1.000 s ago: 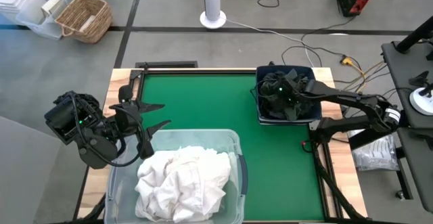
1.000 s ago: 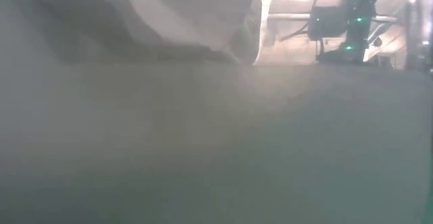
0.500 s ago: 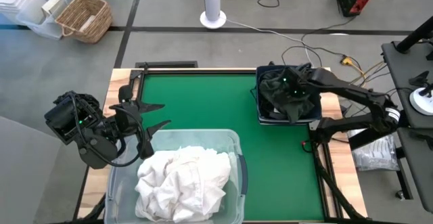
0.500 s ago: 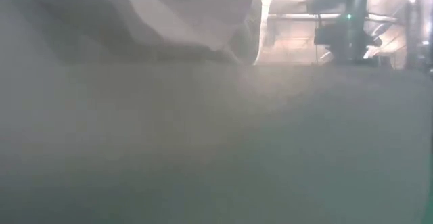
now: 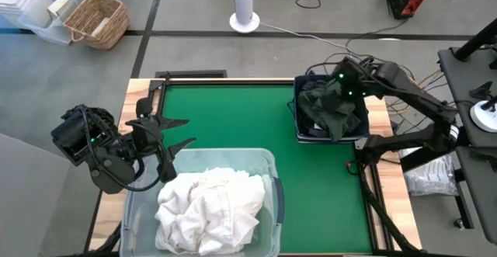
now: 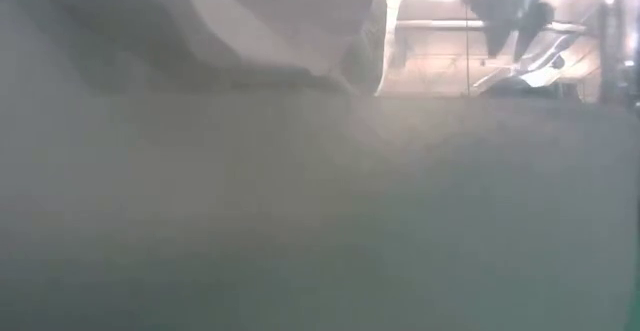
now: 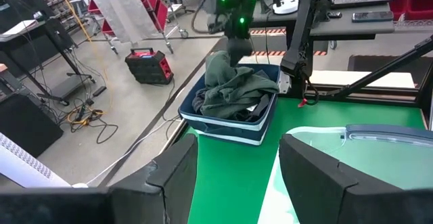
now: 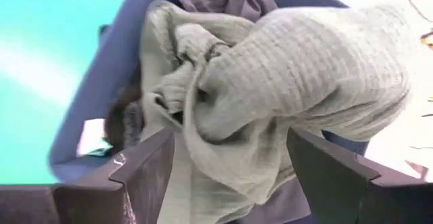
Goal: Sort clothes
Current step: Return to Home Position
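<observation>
Dark clothes fill a dark blue bin point(image 5: 297, 130) at the table's far right, with an olive green garment point(image 5: 334, 109) heaped on top and draped over the bin's near rim. My right gripper point(image 5: 342, 85) hangs open just above that heap; in its wrist view the olive knit point(image 8: 284, 68) shows between the spread fingers. White clothes point(image 5: 208, 206) lie piled in a clear tub point(image 5: 272, 165) at the near left. My left gripper point(image 5: 179, 132) waits open at the tub's far left corner, above the green mat. My right gripper points down over the olive garment's raised top point(image 7: 220, 61), fingers spread. Whether a fingertip still touches the cloth I cannot tell. The garment rests on the pile in the bin.
Bare green mat point(image 5: 233, 117) lies between tub and bin. The low view is blocked close up by the tub's wall point(image 6: 250, 31). On the floor beyond the far edge stand a fan base point(image 5: 245, 20), a wicker basket point(image 5: 97, 20) and cables.
My right gripper has risen out of the bin, drifting toward the far right, and has opened. The olive garment came up with it, was let go and now lies heaped on the dark pile.
</observation>
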Robot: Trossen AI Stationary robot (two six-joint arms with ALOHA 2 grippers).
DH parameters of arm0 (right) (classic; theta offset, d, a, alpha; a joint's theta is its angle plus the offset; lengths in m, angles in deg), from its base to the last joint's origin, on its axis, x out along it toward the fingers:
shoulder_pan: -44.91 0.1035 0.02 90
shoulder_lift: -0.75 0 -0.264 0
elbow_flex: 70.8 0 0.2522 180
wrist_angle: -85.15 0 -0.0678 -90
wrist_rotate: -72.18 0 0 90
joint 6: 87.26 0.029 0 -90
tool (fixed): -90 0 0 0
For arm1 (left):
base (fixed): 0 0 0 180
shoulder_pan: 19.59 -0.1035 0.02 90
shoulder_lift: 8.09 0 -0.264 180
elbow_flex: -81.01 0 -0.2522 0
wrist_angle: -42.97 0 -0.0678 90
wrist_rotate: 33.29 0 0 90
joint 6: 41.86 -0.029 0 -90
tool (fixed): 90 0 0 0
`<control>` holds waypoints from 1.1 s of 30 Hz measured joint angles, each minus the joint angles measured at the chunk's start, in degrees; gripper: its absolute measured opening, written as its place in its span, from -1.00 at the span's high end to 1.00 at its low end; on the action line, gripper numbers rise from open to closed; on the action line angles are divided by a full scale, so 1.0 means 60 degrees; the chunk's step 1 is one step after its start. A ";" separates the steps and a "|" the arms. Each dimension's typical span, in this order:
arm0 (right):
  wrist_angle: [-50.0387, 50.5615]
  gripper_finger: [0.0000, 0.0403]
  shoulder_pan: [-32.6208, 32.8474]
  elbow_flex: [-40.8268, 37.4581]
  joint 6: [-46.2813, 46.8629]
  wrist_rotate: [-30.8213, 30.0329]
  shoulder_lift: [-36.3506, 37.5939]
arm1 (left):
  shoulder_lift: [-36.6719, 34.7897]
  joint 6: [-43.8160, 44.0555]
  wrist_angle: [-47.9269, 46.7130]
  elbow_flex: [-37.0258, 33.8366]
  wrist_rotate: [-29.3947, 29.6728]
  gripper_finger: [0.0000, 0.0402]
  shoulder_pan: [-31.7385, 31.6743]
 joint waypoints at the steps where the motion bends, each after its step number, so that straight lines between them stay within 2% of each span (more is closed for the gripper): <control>1: 0.0067 -0.39 0.0000 0.0178 0.0036 0.0085 0.0004 | 0.0001 0.0000 0.0000 0.0000 -0.0001 0.07 0.0001; 7: -0.0025 -0.32 0.0429 0.1300 -0.0032 0.0311 0.0427 | -0.0015 0.0000 0.0002 0.0000 -0.0061 0.07 0.0004; 13: -0.2811 -0.22 0.1717 0.1124 -0.0897 0.0347 0.2078 | -0.0314 -0.0464 0.0003 0.0000 -0.0757 0.07 0.0024; 18: -0.4633 -0.13 0.2527 0.0000 -0.1279 0.0342 0.3432 | -0.0846 -0.1098 0.0056 0.0000 -0.0744 0.08 0.0102; 22: -0.6296 -0.07 0.2718 -0.1571 -0.1636 0.0384 0.4229 | -0.1302 -0.2201 0.0789 0.0000 -0.0747 0.13 0.0083; 27: -0.9421 0.00 0.2714 -0.3551 -0.2040 0.1163 0.4459 | -0.1772 -0.3621 0.2275 -0.0097 -0.0740 0.22 0.0069; 33: -1.1966 0.11 0.2714 -0.4631 -0.2137 0.1892 0.4250 | -0.2219 -0.3789 0.3131 -0.1045 -0.0800 0.24 0.0069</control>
